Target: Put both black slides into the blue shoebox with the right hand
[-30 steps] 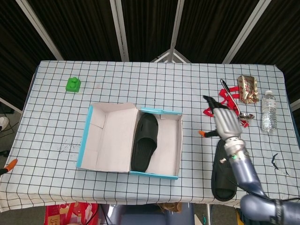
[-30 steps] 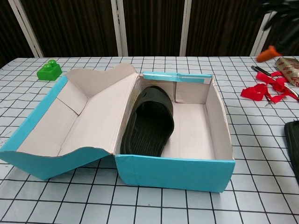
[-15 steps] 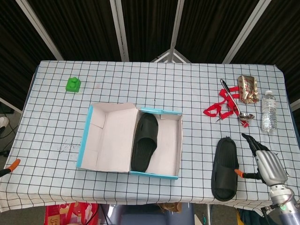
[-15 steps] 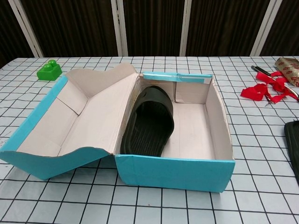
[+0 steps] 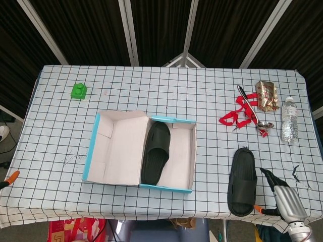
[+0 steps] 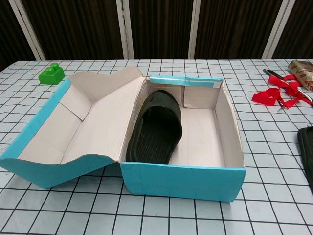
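A table (image 5: 212,91) covered in a white cloth with a black grid is seen from above and from chest height. Near its middle an open blue shoebox (image 5: 169,187) is set, its lid folded out flat to one side. One black slide (image 5: 154,153) is already lying inside the box, placed lengthwise against the wall next to the lid, with bare cardboard floor left beside it. The task can therefore be judged about half done.

The second black slide (image 5: 242,181) is still lying on the table, outside the box and apart from it on the robot's right, close to the near edge of the table. In the chest view only a sliver of it (image 6: 306,147) is seen at the frame's edge.

The right hand (image 5: 285,199) is seen at the bottom corner of the head view, just beside the second slide's near end but not touching it. Its dark fingertips (image 5: 266,174) are spread apart and nothing is held. It is not shown in the chest view.

The left hand is only just shown, at the left edge of the head view.

What is left, by this judgement: the second slide has to be grasped by the right hand, carried across, and laid in the free space beside the first.
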Tool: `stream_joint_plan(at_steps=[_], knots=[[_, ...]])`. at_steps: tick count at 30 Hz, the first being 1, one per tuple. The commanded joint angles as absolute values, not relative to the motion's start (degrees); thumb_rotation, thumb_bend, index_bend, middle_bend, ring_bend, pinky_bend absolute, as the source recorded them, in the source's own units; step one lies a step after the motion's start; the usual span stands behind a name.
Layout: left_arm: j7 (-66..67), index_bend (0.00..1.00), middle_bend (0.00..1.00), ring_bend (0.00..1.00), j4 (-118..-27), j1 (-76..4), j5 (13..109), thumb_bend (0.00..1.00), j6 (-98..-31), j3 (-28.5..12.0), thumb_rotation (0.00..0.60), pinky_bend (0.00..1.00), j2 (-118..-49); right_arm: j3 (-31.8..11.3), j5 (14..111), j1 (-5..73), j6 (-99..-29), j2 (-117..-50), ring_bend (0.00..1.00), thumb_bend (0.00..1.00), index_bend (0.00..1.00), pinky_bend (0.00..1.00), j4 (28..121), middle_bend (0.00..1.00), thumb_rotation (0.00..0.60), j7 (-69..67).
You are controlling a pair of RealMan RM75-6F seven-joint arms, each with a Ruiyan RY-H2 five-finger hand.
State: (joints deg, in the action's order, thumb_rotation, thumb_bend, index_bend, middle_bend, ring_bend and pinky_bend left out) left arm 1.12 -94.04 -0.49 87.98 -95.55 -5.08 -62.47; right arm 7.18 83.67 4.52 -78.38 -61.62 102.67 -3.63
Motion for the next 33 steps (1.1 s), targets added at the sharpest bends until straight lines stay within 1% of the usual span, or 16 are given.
stream_joint_plan(at_steps=[1, 11, 21, 29, 33], knots=[[1.13, 0.08, 0.0, 0.0, -94.09, -0.41, 87.85, 0.16, -95.67, -5.17, 0.6, 0.0, -62.42, 7.0, 83.67, 4.16, -77.7, -63.28, 0.19, 0.05, 0.08, 0.22, 101.13, 0.13, 0.6, -2.97], [1.64, 0.08, 0.0, 0.0, -94.15, -0.56, 87.83, 0.16, -95.26, -5.11, 0.6, 0.0, -62.52, 7.27, 84.28, 3.59, -76.27, -66.6, 0.18, 0.05, 0.08, 0.22, 98.72, 0.12, 0.6, -0.29], [1.45, 0.08, 0.0, 0.0, -94.01, -0.47, 87.55, 0.16, -95.54, -5.39, 0.6, 0.0, -62.5, 6.47, 84.71, 3.91, -75.03, -70.22, 0.18, 0.05, 0.08, 0.22, 95.82, 0.12, 0.6, 1.8], [1.66, 0.08, 0.0, 0.0, -94.0, -0.52, 87.58, 0.16, -95.47, -5.4, 0.6, 0.0, -62.64, 5.98, 84.82, 4.34, -74.13, -71.89, 0.18, 0.05, 0.08, 0.22, 94.79, 0.12, 0.6, 3.2], [1.75, 0.08, 0.0, 0.0, -94.02, -0.53, 87.5, 0.16, -95.41, -5.42, 0.6, 0.0, -62.67, 5.58, 84.53, 4.51, -73.77, -72.71, 0.18, 0.05, 0.1, 0.22, 94.28, 0.12, 0.6, 4.17]])
